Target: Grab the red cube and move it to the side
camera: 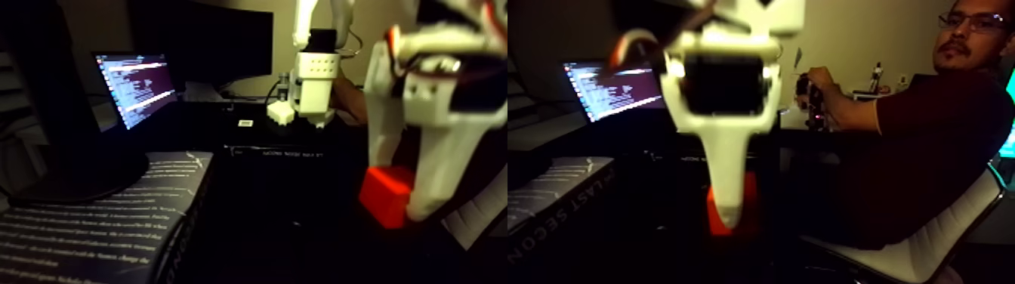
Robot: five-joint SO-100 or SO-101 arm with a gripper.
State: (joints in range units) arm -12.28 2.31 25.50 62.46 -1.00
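Over on the left half of the fixed view, the red cube (pixel 387 196) was seen pinched in the white gripper (pixel 400 198), low over the dark table (pixel 287 226). Looked like the carry step, 1 grab done. Next, a sideways swing and a gentle release were probably called for.

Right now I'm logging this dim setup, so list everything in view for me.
Red cube: one, red-orange, low centre, between the gripper's fingers.
Laptop screen: one, lit, text lines, back left.
Book: one, dark cover with pale text, front left.
Second arm: one, white, at the back.
Person: one, dark top, seated right, hand on a controller.
Chair: one, white, under the person.
Gripper: one, white, closed around the cube.
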